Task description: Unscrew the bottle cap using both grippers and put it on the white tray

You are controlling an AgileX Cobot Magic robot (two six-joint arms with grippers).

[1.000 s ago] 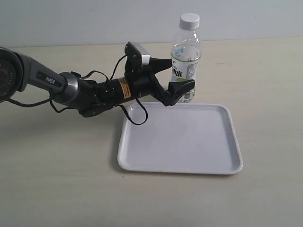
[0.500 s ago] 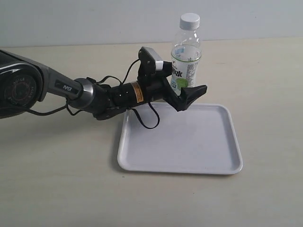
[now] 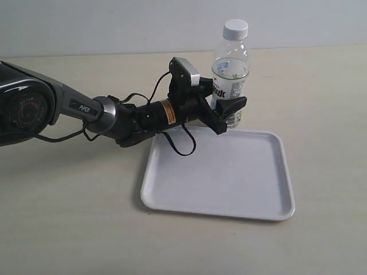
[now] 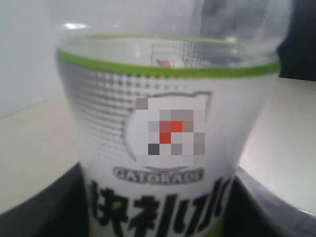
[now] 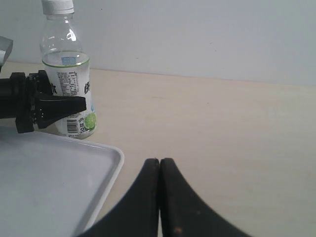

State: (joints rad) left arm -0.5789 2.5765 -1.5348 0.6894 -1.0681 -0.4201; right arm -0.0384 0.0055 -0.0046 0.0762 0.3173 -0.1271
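The clear bottle [image 3: 230,74] with its white, lime-printed label stands upright on the table just beyond the far edge of the white tray [image 3: 172,195]. The white bottle cap [image 3: 235,28] sits on its neck. My left gripper [image 3: 232,107] is shut on the bottle at label height, one finger in front and the other hidden behind. In the left wrist view the label [image 4: 168,123] fills the space between the dark fingers [image 4: 44,210]. My right gripper [image 5: 159,162] is shut and empty, over the table off the tray's corner [image 5: 111,158]. It sees the bottle [image 5: 66,74] and cap [image 5: 58,6].
The left arm [image 3: 114,114] stretches in from the left with loose black cables hanging over the tray's far-left corner. A pale wall runs behind the table. The right arm is outside the exterior view.
The left gripper has closed in on the bottle. The bottle has shifted a little to the right and now sits between the fingers. The tray has nudged slightly.
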